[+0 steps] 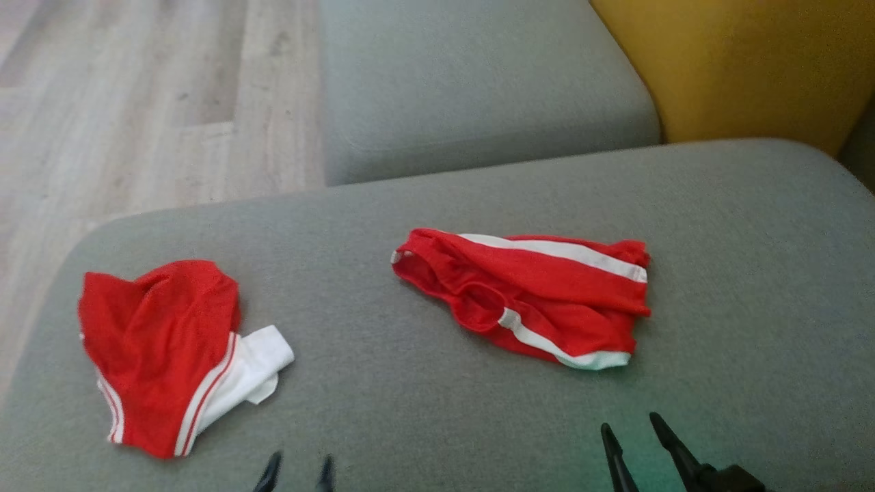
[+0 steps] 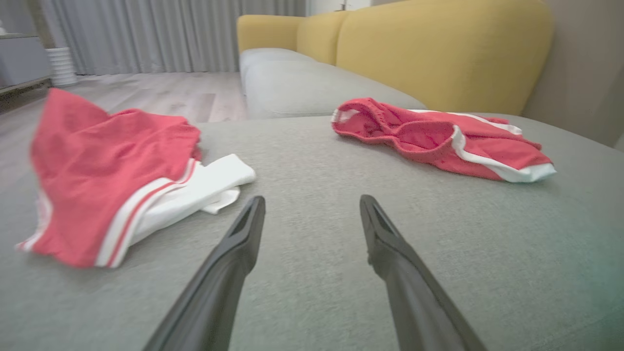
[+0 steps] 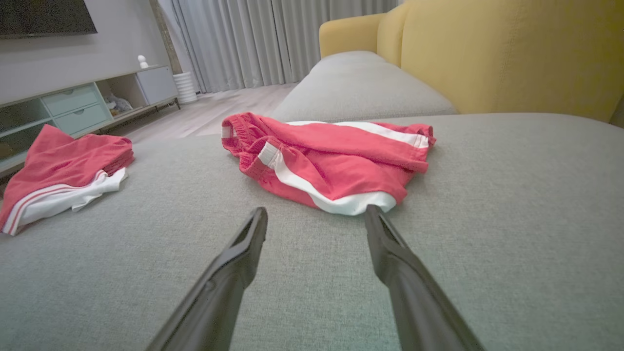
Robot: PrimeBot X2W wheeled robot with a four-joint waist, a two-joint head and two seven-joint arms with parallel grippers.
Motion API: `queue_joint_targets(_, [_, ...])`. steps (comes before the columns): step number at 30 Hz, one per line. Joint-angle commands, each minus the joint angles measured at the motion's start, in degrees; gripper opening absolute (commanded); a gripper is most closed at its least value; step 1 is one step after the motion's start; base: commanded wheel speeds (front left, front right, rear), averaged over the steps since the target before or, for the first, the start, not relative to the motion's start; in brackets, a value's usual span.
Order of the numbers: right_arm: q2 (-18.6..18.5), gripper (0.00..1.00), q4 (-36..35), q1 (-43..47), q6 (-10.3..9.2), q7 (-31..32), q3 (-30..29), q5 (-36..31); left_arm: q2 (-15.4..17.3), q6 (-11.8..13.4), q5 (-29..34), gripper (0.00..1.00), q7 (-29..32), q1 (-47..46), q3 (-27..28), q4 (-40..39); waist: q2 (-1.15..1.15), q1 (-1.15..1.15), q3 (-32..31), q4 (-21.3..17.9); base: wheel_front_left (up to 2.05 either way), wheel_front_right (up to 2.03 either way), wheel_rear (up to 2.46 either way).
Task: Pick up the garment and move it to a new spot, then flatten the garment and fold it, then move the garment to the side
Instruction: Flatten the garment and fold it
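Sofa seat (image 1: 478, 410): you see grey fabric.
Backrest (image 1: 738, 61): yellow, behind the seat.
Floor (image 1: 137, 102): pale wood, left of the sofa.

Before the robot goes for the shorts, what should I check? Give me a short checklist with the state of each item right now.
1. The left gripper is open: ok.
2. The right gripper is open: ok.
3. Both are empty, nothing between the fingers: ok.
4. The shorts lie apart from the other garment: ok.
5. The shorts are flat: not ok, they are crumpled with the waistband bunched.
6. There is bare cushion for a new spot: ok, between the two garments.
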Motion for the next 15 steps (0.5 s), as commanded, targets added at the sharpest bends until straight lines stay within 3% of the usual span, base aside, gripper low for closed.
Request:
queue_joint_targets(1, [-0.30,1.00,-1.27,-3.73,0.39,-0.63,1.75,-0.51,-0.65,-0.76,-0.25,1.00,-0.62,-6.31,0.26,0.12,0.00,0.00,1.77,-1.88,0.00,0.00,0.00])
queue_joint_targets(15, [-2.29,1.00,0.12,-9.60,0.39,-0.63,6.21,-0.77,-0.65,-5.23,-7.30,1.00,-0.62,-33.59,-14.07,22.63,0.00,0.00,9.42,-14.51,0.00,0.00,0.00])
